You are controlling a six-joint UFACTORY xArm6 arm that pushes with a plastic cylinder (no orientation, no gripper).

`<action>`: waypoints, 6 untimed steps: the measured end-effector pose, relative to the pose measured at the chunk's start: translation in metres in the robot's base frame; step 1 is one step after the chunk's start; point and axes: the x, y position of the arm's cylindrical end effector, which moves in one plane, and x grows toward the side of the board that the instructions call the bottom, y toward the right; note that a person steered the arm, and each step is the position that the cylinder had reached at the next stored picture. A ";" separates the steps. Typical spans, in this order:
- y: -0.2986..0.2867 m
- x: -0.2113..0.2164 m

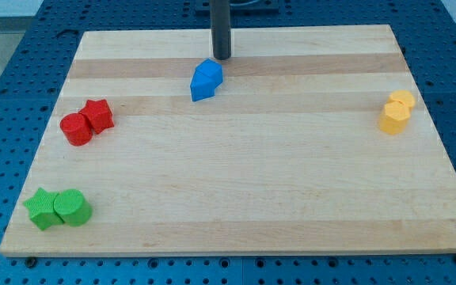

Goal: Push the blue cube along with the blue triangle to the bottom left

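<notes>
Two blue blocks sit pressed together near the view's top centre on the wooden board (pixel 236 174). The blue cube (pixel 210 73) is the upper right one and the blue triangle (pixel 201 88) is the lower left one; their shared edge is hard to make out. My tip (pixel 222 58) is at the end of the dark rod, just above and slightly right of the blue cube, close to its top edge. I cannot tell whether it touches the cube.
A red cylinder (pixel 76 129) and a red star (pixel 97 115) sit together at the view's left. A green star (pixel 43 209) and a green cylinder (pixel 72 208) sit at the bottom left. Two yellow blocks (pixel 397 112) sit at the right.
</notes>
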 end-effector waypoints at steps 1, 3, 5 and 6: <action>-0.004 0.008; -0.016 0.058; -0.025 0.103; -0.027 0.125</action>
